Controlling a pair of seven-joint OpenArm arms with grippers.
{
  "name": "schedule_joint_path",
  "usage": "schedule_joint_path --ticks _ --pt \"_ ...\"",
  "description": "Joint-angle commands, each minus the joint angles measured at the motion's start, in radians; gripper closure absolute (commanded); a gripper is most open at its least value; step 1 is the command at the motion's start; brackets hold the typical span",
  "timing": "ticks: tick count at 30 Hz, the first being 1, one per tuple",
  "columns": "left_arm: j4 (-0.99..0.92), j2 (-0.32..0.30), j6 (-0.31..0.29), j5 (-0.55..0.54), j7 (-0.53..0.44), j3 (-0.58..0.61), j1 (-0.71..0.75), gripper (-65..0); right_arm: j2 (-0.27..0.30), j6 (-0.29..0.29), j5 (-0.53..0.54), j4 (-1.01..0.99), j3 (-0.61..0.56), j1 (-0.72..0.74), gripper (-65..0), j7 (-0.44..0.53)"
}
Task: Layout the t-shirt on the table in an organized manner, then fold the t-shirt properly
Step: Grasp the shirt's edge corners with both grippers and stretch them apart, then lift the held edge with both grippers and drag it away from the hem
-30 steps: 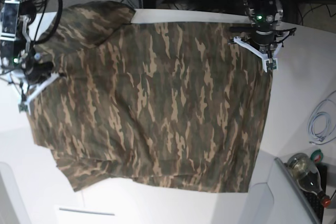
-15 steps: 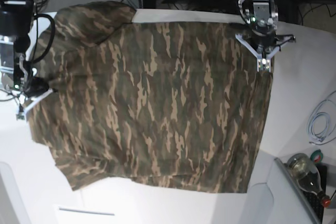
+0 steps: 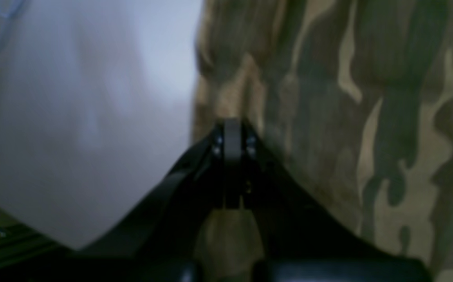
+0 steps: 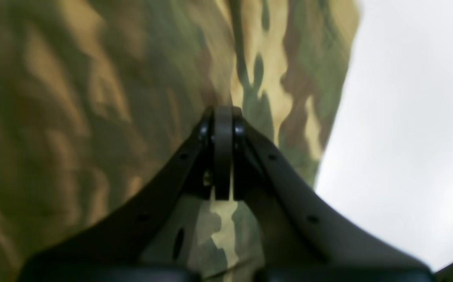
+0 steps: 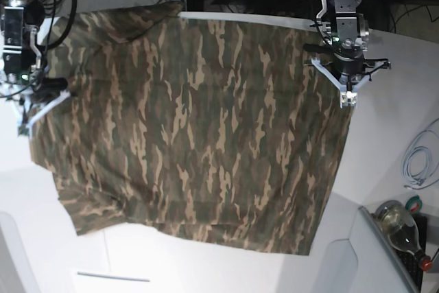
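Camouflage t-shirt spread over tabletop, wrinkles remain. Left tool, right tool each clamped on shirt edge. Folding not begun.

t-shirt: I see soft matt cloth, camouflage print
table: I see smooth white top, faint sheen
bottle: I see glossy clear glass
cable: I see thin smooth white plastic

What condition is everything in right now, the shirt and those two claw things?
Camouflage cloth t-shirt: spread open, held at two edges, partly draped on the white table.
Left gripper: shut on the shirt's edge.
Right gripper: shut on the opposite edge.
Glass bottle: lying on its side.
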Motion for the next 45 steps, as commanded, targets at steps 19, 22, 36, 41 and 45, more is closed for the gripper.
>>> schedule_joint_path --ticks 19,22,36,41,45 --pt "0.172 -0.156 -0.112 -0.794 -0.030 -0.229 0.353 -51.7 -0.188 0.004 0.005 0.474 0.150 -0.330 -45.8 0.041" --pt "0.119 -0.137 -0.247 -0.793 -0.030 -0.229 0.319 -52.5 -0.208 0.068 0.005 0.471 0.159 -0.349 -45.6 0.063" --pt "-0.036 -0.127 -0.276 -0.791 -0.030 -0.168 0.236 -29.1 -0.351 0.384 0.108 0.415 0.465 -0.334 -46.1 0.116" --pt "-0.027 -0.125 -0.276 -0.791 -0.030 -0.169 0.233 0.0 -0.305 0.396 0.154 0.281 0.534 -0.297 -46.2 0.007" --pt "-0.027 -0.127 -0.276 -0.791 -0.028 -0.169 0.233 0.0 -0.299 0.401 0.151 0.249 0.566 -0.294 -46.2 -0.025"
